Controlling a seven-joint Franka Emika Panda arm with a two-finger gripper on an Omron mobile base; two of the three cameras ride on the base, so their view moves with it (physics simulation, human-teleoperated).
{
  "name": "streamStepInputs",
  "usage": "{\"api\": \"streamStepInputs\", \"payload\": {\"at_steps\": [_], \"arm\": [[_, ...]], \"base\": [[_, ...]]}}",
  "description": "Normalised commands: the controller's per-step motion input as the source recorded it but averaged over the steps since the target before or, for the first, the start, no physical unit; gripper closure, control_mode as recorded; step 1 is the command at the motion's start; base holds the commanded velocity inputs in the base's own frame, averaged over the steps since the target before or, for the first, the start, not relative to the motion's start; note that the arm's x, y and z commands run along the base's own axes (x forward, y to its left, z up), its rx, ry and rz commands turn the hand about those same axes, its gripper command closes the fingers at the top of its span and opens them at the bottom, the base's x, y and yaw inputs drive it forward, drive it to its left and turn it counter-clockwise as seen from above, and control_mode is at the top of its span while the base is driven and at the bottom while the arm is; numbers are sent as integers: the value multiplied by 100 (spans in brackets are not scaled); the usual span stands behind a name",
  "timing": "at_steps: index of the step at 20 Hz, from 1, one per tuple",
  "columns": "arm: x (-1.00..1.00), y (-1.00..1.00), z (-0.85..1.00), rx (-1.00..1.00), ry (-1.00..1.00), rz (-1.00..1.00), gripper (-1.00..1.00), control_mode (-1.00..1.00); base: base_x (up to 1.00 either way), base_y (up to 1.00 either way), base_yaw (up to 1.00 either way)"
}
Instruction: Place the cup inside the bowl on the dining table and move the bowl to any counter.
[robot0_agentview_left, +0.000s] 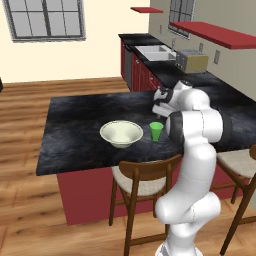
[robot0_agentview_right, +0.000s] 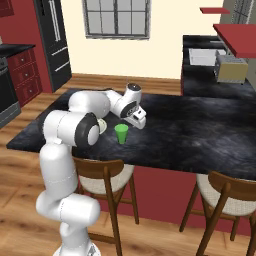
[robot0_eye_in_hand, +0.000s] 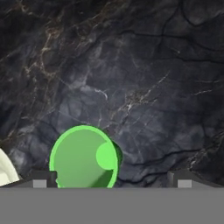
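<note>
We see nothing done yet: the small bright green cup (robot0_agentview_left: 156, 131) stands upright on the black marbled dining table (robot0_agentview_left: 75, 125), just beside the wide cream-white bowl (robot0_agentview_left: 121, 133). Our gripper (robot0_eye_in_hand: 111, 179), seemingly hovering above it, is spread wide and empty; the pick-up, drop-in and carry all remain.

Even, bright rendered light; soft faint shadows; no glare; slightly pixelated edges.
</note>
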Motion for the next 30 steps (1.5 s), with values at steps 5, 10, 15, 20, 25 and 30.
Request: {"api": "streamStepInputs", "payload": {"at_steps": [5,10,15,20,25,30], "arm": [[11,2,-19,0,0,0,-100,-100],[7,0,-23,0,0,0,-100,-100],[2,0,-21,0,0,0,-100,-100],[2,2,-16,0,0,0,-100,-100],[7,8,-8,0,0,0,-100,-100],[10,7,-9,0,0,0,-100,-100]], "base": [[0,0,0],[0,0,0],[0,0,0],[0,0,0],[0,0,0],[0,0,0]]}}
